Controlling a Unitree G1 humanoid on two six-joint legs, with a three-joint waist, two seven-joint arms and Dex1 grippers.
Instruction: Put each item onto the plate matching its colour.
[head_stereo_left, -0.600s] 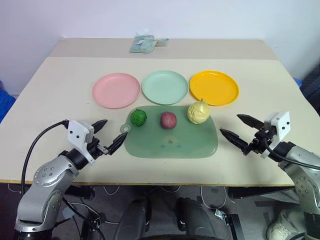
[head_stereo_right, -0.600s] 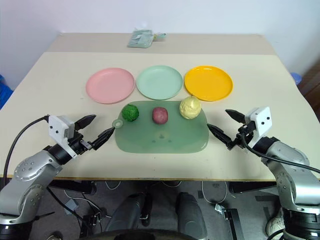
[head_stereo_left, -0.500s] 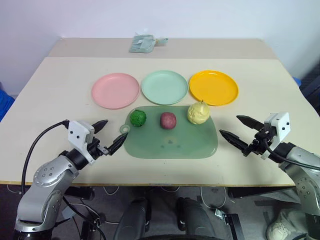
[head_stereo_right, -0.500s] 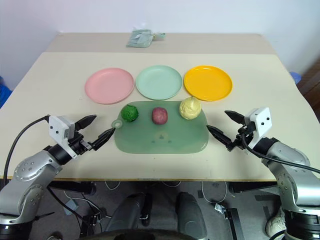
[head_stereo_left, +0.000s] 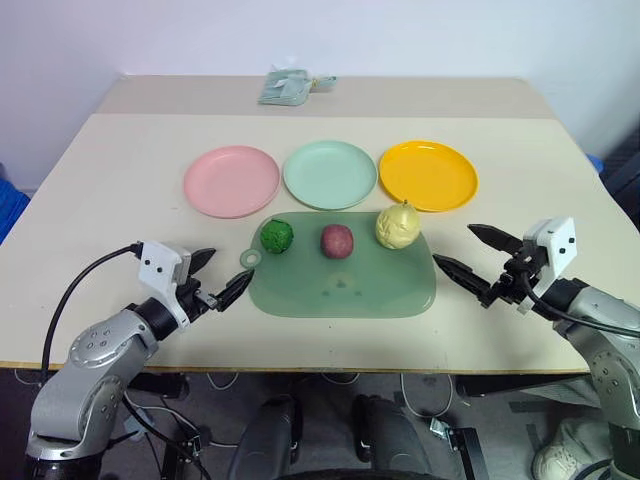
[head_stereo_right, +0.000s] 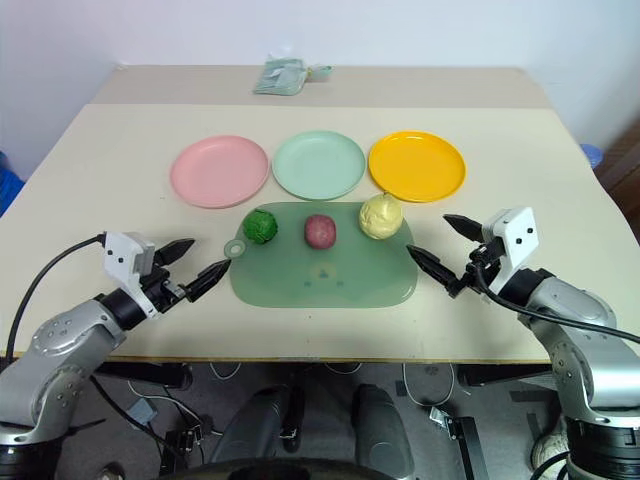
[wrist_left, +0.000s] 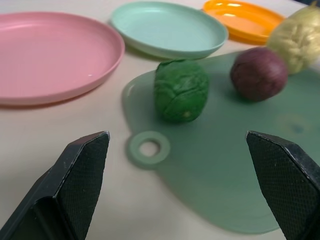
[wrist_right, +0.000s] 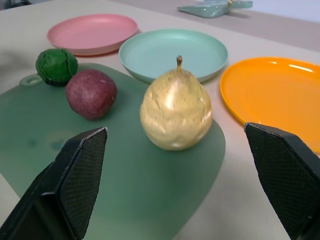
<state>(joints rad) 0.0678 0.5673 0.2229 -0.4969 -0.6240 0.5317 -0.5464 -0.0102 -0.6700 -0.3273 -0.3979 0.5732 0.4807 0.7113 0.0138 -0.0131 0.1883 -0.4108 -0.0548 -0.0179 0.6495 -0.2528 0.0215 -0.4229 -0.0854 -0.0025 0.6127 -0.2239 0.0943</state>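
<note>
Left eye view: left pincer (head_stereo_left: 214, 279) and right pincer (head_stereo_left: 467, 257) gape wide, empty.

- Left arm enters from 7 o'clock in the head view, forearm angled toward 2 o'clock.
- Left gripper (head_stereo_left: 213, 276): both black fingers spread wide, nothing between them, tips aimed inward at roughly 3 o'clock.
- Right arm enters from 4 o'clock, forearm angled toward 10 o'clock.
- Right gripper (head_stereo_left: 467, 255): fingers parted wide, empty, tips aimed at 9–10 o'clock.
- Both grippers roughly level, facing each other.
</note>
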